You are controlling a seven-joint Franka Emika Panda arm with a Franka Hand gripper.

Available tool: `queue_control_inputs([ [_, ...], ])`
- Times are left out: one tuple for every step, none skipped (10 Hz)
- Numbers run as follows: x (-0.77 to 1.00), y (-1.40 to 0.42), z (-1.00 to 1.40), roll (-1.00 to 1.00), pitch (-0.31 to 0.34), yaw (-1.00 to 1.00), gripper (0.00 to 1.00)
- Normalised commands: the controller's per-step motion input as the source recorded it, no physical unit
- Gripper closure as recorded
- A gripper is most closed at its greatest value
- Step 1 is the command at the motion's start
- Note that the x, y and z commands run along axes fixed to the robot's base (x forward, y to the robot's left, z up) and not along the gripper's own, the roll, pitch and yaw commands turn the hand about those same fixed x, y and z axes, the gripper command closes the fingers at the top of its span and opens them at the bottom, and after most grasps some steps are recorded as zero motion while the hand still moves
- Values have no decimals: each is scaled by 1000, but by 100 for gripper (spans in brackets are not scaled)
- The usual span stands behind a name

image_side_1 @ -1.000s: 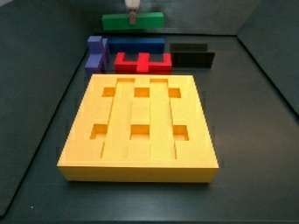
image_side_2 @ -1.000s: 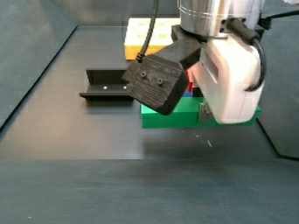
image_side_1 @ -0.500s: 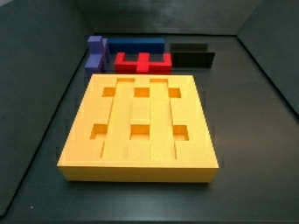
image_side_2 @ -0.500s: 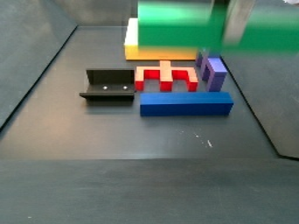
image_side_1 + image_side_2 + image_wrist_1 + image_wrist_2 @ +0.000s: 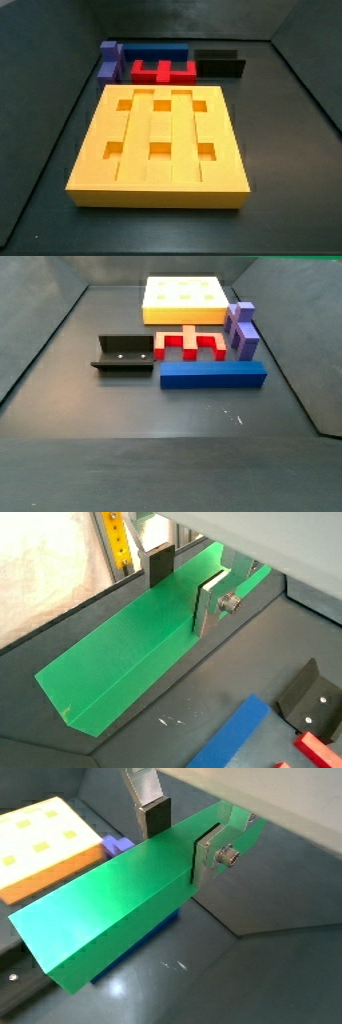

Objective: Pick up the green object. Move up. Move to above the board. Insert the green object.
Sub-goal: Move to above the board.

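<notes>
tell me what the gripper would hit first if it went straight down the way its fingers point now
The gripper, raised out of both side views, is shut on the green bar, so the bar would land first. Under it, in a wrist view, lie the blue block and dark floor; probably the block, though depth is unclear.

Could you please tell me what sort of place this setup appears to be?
Probably a robot test cell: dark walled floor, yellow board, fixture, and the hand holding the green bar aloft.

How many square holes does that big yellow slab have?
6, in two rows of three across the board: one row nearer the red notched block, one nearer the front edge. None look hidden; the claw, holding the green bar, is out of this view.
</notes>
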Motion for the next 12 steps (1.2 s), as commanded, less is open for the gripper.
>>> queue_control_inputs([
  [161, -1400, 131, -1, 12, 1000, 100],
  [155, -1400, 130, 8, 8, 1000, 100],
  [150, -1400, 131, 1, 5, 1000, 100],
  [158, -1400, 134, 7, 9, 1000, 100],
  [157, -1400, 135, 10, 11, 1000, 100],
  [157, -1400, 145, 9, 12, 1000, 100],
  [160, -1400, 149, 14, 16, 1000, 100],
  [169, -1400, 153, 18, 24, 1000, 100],
  [185, -1400, 154, 19, 33, 1000, 100],
  [217, -1400, 152, 24, 49, 1000, 100],
  [243, -1400, 157, 29, 62, 1000, 100],
  [282, -1400, 175, 37, 83, 1000, 100],
])
